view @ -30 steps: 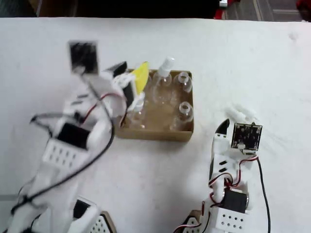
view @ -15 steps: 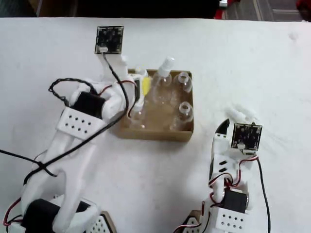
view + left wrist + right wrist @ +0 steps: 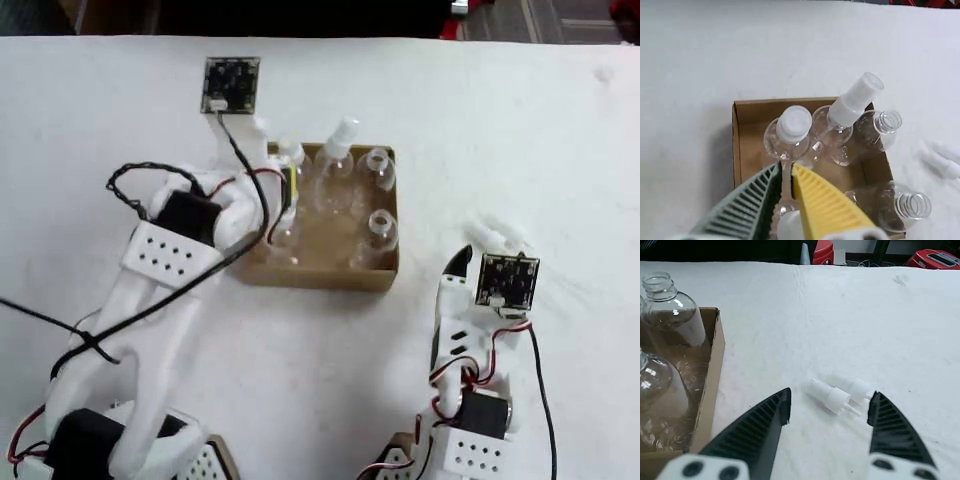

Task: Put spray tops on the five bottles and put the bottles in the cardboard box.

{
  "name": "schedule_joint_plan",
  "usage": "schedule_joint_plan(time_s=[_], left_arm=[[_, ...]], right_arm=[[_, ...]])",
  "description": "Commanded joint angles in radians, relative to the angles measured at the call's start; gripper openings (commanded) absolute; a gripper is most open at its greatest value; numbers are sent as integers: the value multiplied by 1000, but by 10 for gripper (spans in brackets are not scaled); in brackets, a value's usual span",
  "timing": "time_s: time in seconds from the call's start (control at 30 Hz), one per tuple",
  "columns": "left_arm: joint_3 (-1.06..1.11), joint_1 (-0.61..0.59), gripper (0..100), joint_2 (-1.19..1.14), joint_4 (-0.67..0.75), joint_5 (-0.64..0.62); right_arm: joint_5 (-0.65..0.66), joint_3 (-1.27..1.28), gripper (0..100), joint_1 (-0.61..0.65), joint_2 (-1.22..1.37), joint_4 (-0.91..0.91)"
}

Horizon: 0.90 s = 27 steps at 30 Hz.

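Standing in the cardboard box on the white table: five clear bottles. Along the far side, one with a straight-seated top, beside it one with a spray top leaning askew, then an open-necked bottle in the corner. On the near side, a second open-necked bottle and, under the left gripper, the fifth bottle with a white top on it. Green and yellow jaws closed to a sliver just above that top — pinching it or not, cannot tell. Right of the box, low over the table, the right gripper with black jaws spread wide — just ahead of them two loose spray tops, touching each other, near the box yet apart from it.
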<state>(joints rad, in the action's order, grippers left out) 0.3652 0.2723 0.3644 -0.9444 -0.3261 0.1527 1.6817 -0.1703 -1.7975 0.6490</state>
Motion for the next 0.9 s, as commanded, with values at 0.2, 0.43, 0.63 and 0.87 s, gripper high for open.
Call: schedule_joint_plan(time_s=[0.2,0.43,0.63,0.87], left_arm=[[-2,13,22,15,25,-8],[-15,2,21,27,32,-6],[-43,-97,23,240,26,-12],[130,-374,23,550,23,-8]], right_arm=[[11,9,230,7,-1,-8],[11,9,230,7,-1,-8],[11,9,230,5,-1,-8],[0,5,231,-33,-5,-27]])
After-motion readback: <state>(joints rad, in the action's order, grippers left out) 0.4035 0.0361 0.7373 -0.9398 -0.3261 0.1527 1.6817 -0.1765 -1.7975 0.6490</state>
